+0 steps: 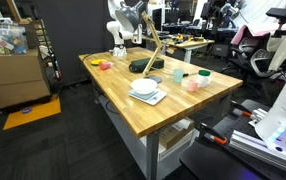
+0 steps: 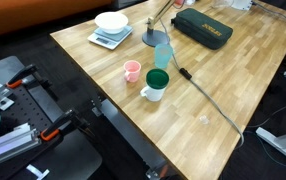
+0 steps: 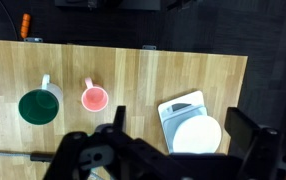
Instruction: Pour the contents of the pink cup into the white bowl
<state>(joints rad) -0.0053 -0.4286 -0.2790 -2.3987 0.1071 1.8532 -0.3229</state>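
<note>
The pink cup stands upright on the wooden table, next to the green cup. It shows in both exterior views. The white bowl sits on a pale square scale, also seen in both exterior views. In the wrist view my gripper is open and empty, high above the table, over the bowl and scale and to the right of the pink cup. The pink cup looks empty.
A translucent bluish cup stands behind the green cup. A dark case and a thin cable lie on the table. A yellow item and a small pink item sit near the arm base.
</note>
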